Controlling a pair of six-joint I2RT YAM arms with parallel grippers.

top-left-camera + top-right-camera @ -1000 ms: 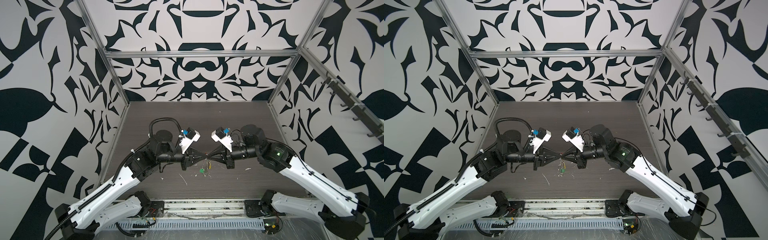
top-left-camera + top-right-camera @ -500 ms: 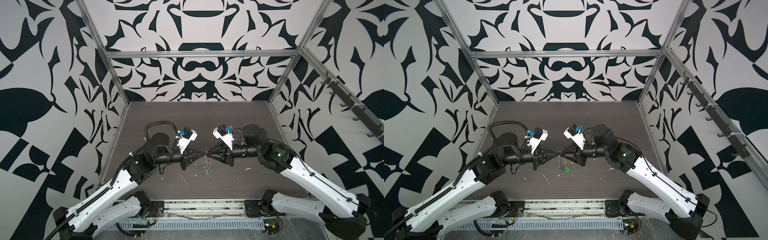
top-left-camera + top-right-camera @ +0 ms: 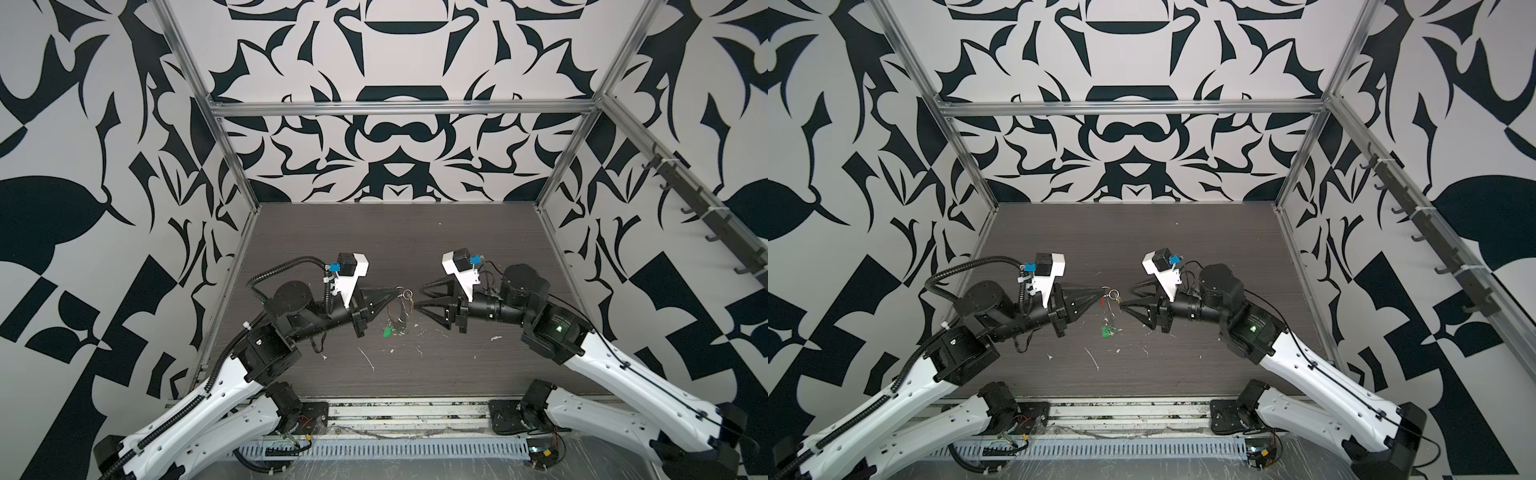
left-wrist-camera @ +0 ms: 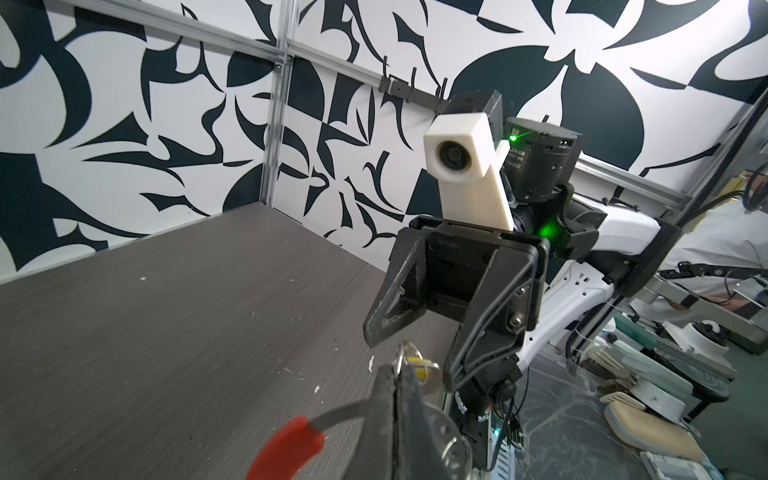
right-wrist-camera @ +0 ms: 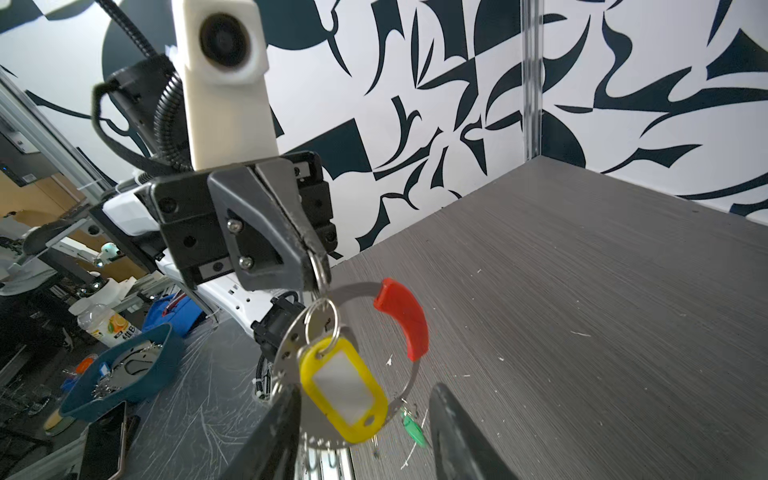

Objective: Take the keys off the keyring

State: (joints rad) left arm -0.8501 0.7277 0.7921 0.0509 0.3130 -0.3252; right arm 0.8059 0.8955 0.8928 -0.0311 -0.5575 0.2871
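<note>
Backing off with its fingers now parted halfway, the right gripper (image 3: 418, 296) faces the keyring (image 5: 401, 320), which hangs over the table (image 5: 582, 291) pinched tight in the left gripper (image 5: 311, 255), and should next close squarely on the yellow-tagged key (image 5: 343, 388).

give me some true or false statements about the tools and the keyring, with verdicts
The left tool is shut on the keyring. True.
The right tool grips the yellow tag. False: its jaws stand open, holding nothing.
A red sleeve covers part of the keyring. True.
The two tools point away from each other. False: they face each other.
The yellow tag is off the keyring. False: it hangs on it.
</note>
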